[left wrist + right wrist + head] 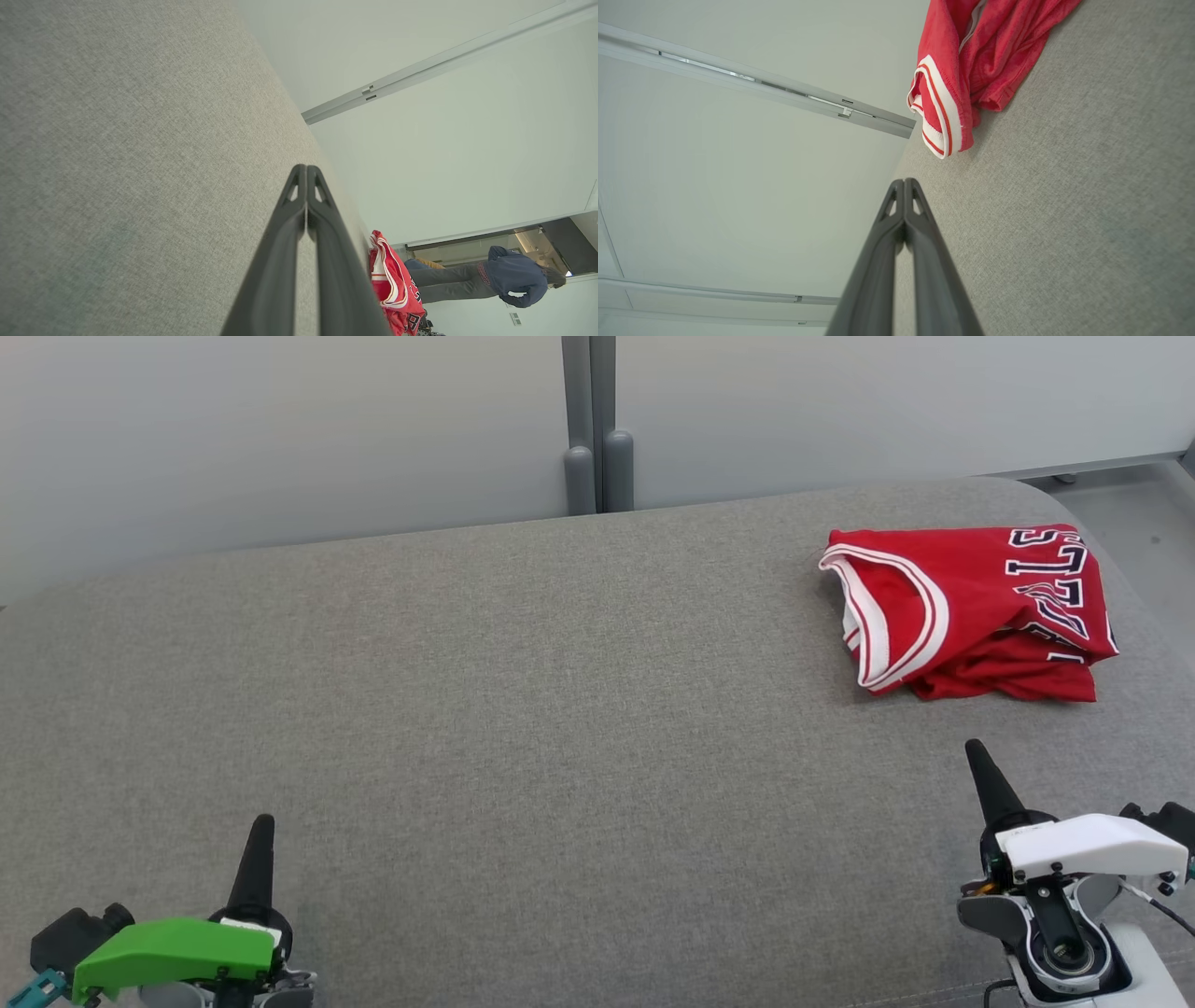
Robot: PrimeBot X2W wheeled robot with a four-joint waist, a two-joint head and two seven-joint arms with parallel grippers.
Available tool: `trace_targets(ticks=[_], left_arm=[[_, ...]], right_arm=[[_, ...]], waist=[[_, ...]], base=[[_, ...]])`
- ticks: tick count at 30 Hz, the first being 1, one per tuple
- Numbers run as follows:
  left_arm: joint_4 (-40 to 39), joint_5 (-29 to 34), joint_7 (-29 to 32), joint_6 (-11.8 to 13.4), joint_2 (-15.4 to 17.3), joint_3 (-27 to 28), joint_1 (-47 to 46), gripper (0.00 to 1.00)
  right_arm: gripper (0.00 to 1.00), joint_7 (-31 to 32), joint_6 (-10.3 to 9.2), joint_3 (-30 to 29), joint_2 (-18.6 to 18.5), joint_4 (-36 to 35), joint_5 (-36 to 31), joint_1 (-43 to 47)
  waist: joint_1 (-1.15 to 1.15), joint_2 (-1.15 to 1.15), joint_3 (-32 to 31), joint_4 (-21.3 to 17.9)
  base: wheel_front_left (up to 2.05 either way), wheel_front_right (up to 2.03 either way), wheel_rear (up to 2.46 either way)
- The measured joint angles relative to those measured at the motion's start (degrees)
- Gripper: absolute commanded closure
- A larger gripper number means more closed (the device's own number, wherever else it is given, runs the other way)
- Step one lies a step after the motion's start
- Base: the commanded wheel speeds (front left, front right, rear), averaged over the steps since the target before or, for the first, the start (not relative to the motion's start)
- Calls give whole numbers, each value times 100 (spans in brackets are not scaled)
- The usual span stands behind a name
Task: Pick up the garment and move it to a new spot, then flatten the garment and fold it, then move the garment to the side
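The garment (971, 611) is a red jersey with white trim and dark lettering, lying loosely folded at the far right of the grey fabric surface (523, 709). It also appears in the left wrist view (395, 284) and the right wrist view (971, 60). My right gripper (977, 747) is shut and empty, a short way nearer than the jersey and apart from it. Far to the left, near the front edge, my left gripper (264, 821) is shut with nothing in it. Both wrist views show the fingers pressed together, left (306, 168) and right (904, 182).
Pale wall panels with a grey post (590, 425) stand behind the surface. The surface's right edge drops to a grey floor (1139, 513). A person (495, 277) in a dark top stands beyond the jersey in the left wrist view.
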Motion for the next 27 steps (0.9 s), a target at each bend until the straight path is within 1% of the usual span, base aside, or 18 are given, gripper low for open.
trace_targets(ticks=[27], left_arm=[[326,-1798,453,-375,18,250,-322,100]], right_arm=[[100,513,369,-747,124,-2,1817,-79]], waist=[[0,0,54,42]], base=[[0,0,0]])
